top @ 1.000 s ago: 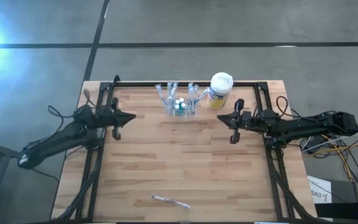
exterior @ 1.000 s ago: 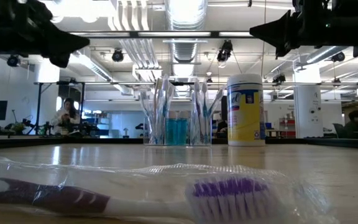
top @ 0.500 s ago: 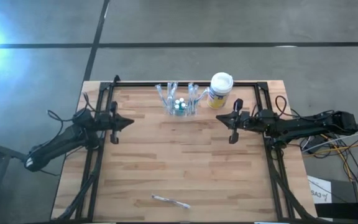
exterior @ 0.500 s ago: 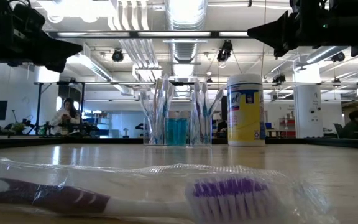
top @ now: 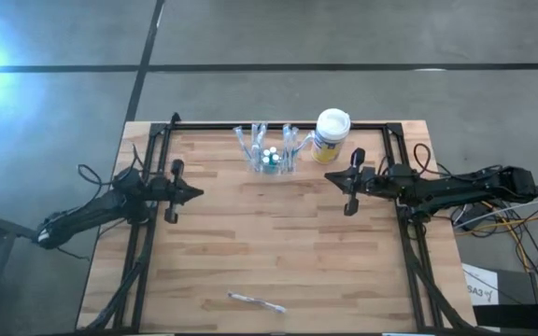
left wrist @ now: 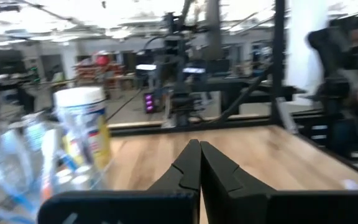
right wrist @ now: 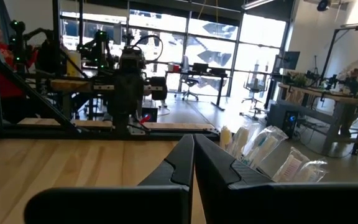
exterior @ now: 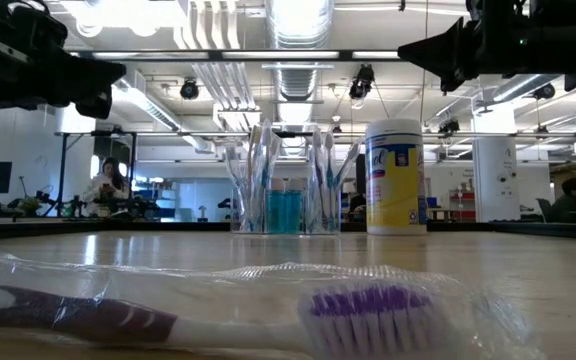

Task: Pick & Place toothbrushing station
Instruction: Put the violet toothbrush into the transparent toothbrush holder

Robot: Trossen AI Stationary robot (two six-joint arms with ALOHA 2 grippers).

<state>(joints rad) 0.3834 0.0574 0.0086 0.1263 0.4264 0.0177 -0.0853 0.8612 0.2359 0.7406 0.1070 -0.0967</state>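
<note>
The toothbrushing station (top: 271,152), a clear holder with wrapped toothbrushes and what looks like a blue cup inside, stands at the far edge of the wooden surface (top: 269,243), just beside a white-lidded wipes canister (top: 330,136). The left hand (top: 194,193) and right hand (top: 330,177) hover at either side, each closed and empty. A bagged purple toothbrush (top: 256,302) lies near the front edge.

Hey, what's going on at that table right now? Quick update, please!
Left gripper and right gripper both shut, empty, hovering mid-table. Toothbrushing station untouched at the far edge beside the white-lidded canister. Nothing in the way.
</note>
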